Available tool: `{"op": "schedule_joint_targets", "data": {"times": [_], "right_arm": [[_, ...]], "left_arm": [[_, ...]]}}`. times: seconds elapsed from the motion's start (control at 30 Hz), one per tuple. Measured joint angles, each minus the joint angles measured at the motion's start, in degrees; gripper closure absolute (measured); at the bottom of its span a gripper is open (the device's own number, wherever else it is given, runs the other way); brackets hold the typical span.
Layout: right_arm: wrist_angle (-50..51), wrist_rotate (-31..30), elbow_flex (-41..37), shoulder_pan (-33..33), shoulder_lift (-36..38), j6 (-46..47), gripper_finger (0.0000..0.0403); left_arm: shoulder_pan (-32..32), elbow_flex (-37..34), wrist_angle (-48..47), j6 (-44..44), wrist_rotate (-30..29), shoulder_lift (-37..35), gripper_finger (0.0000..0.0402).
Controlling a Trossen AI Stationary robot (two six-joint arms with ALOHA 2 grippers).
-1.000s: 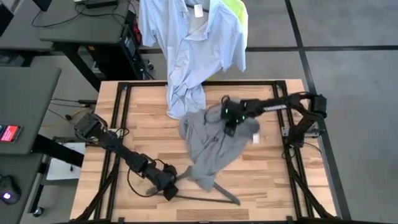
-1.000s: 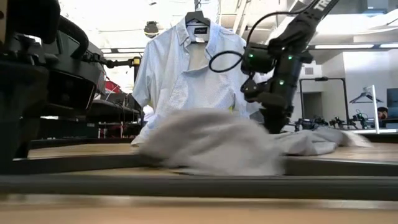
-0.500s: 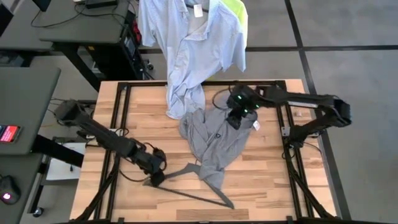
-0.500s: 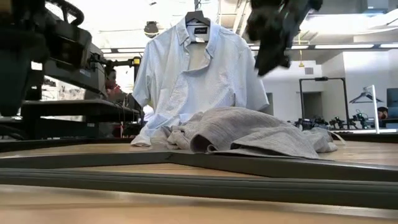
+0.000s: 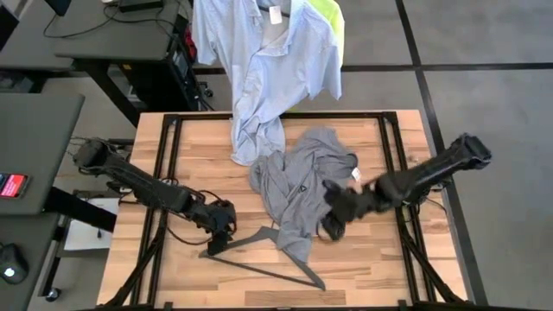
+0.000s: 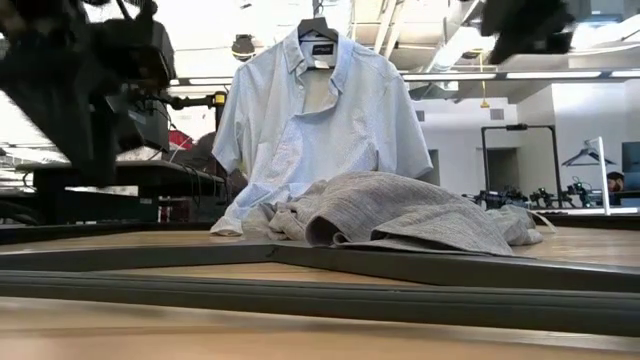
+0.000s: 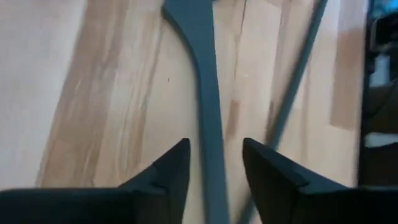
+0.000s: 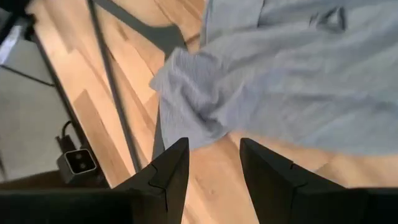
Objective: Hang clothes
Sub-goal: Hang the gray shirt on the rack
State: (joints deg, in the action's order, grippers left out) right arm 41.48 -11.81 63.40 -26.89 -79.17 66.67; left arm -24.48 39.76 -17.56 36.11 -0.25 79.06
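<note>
A grey T-shirt [image 5: 302, 177] [image 6: 400, 215] [image 8: 280, 81] lies crumpled mid-table. Its near tip lies over a dark hanger [image 5: 259, 257] [image 7: 205, 81], which is flat on the wood. A pale blue shirt [image 5: 268, 69] [image 6: 320, 130] hangs at the far edge, its hem on the table. A neon-yellow T-shirt [image 5: 333, 19] hangs behind it. My left gripper [image 5: 223, 235] [image 7: 214, 146] is open just above the hanger's left arm, one finger on each side and apart from it. My right gripper [image 5: 333, 225] [image 8: 214, 146] is open above the grey T-shirt's near right edge.
Black frame rails [image 5: 167, 173] [image 5: 390, 164] run along the table's left and right sides, and another [image 6: 320, 265] crosses the near part. A small device [image 8: 78, 160] sits off the table's edge. Desks [image 5: 34, 147] stand to the left.
My right gripper has swung from the grey T-shirt's far right part up and toward the near edge. The T-shirt's far part now lies spread toward the far edge. My left gripper has risen, rolled and moved slightly toward the far edge. The hanger now shows more from under the T-shirt.
</note>
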Motion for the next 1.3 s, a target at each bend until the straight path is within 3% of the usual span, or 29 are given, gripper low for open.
{"op": "schedule_joint_targets", "data": {"times": [0.3, 0.53, 0.63, 0.73, 0.83, 0.97, 1.3], "right_arm": [[-2.82, -1.55, -0.02, -12.1, -10.9, 22.02, 0.0269], [-8.81, -1.59, -0.02, -15.49, -17.28, 29.13, 0.0269], [-11.58, -1.58, -0.01, -15.53, -19.25, 29.45, 0.0269], [-12.18, -1.6, 0.0, -15.76, -20.07, 29.45, 0.0269], [-11.23, -1.6, 0.04, -15.72, -20.22, 29.06, 0.0269], [-10.28, -1.59, 0.04, -15.4, -20.22, 28.9, 0.0269], [-10.83, -3.53, 0.07, -14.4, -17.14, 27.36, 0.0269]], "left_arm": [[-2.86, 1.64, 6.71, 2.29, -0.06, 11.5, 0.0226], [-3.4, 2.13, 7.65, 7.69, -4.15, 16.44, 0.0229], [-3.66, 2.21, 7.6, 7.73, -6.73, 17.73, 0.0249], [-3.86, 2.37, 5.76, 7.87, -8.55, 18.47, 0.0299], [-4.08, 2.37, 5.05, 6.55, -9.24, 18.49, 0.0355], [-4.01, 2.39, 3.21, 4.26, -10.19, 16.64, 0.0356], [-4.87, 9.12, -16.71, -3.3, -12.44, 5.59, 0.0357]]}}
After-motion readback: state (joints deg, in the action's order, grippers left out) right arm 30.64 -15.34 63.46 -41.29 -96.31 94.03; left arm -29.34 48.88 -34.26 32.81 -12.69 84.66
